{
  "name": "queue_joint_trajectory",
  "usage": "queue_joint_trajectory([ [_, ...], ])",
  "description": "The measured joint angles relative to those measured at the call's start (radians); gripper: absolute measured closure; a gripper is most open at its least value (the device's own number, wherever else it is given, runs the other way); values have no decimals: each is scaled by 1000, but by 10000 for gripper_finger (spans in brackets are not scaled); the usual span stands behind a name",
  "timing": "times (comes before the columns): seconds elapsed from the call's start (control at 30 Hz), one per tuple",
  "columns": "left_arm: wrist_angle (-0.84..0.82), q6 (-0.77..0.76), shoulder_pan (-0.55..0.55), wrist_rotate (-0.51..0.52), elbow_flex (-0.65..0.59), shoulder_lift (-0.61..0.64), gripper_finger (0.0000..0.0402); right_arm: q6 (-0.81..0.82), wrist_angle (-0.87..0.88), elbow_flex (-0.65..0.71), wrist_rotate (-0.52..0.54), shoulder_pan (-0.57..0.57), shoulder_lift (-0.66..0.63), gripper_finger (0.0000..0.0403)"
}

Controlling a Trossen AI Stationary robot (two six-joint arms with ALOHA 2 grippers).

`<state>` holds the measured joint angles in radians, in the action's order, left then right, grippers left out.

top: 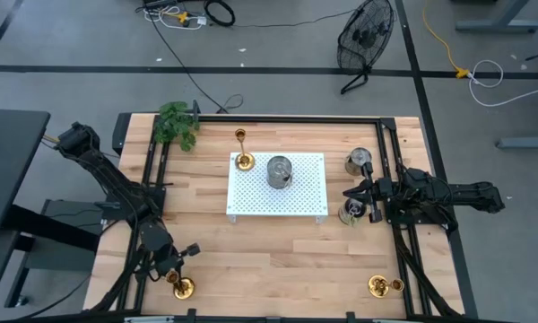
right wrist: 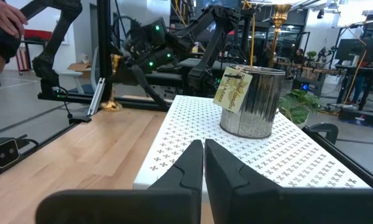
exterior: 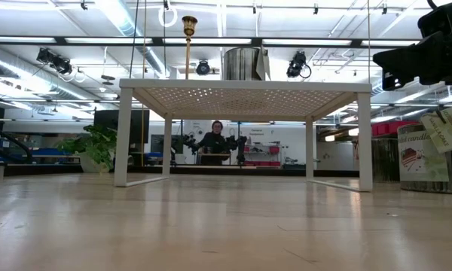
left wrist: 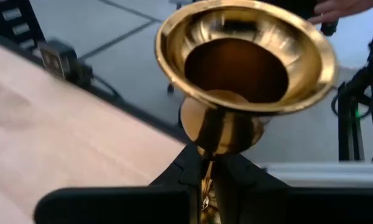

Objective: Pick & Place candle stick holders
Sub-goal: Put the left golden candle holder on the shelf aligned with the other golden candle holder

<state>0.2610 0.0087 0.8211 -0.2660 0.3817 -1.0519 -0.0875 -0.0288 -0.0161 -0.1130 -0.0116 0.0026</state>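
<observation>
The pale, light-grained wooden tabletop [top: 278, 251] has black rails along its edges. At its middle stands a white perforated metal stand [top: 251, 193], dotted all over with small holes. On it sits a silvery tin can [right wrist: 252, 102] with a cream paper tag lettered in gold. The tall slim candle stick holder [top: 243, 157] shines gold-brass, as do the two other slim candle stick holders [top: 181, 287] [top: 378, 285] near the front edge. A leafy green plant [top: 176, 124] sits at a back corner. Both arms are dark, nearly black.
</observation>
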Motion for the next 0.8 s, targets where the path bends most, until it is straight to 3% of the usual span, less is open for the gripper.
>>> queue_joint_trajectory([
  [0.23, -46, 3, 0, 0, 93, 0, 379, 0, 0, 0, 0, 0, 0, 382],
  [0.57, -272, 63, -3, 24, 248, 0, 378, 0, 0, 0, 0, 0, 0, 382],
  [0.8, -386, 109, -82, 29, 347, 0, 378, 0, 0, 0, 0, 0, 0, 382],
])
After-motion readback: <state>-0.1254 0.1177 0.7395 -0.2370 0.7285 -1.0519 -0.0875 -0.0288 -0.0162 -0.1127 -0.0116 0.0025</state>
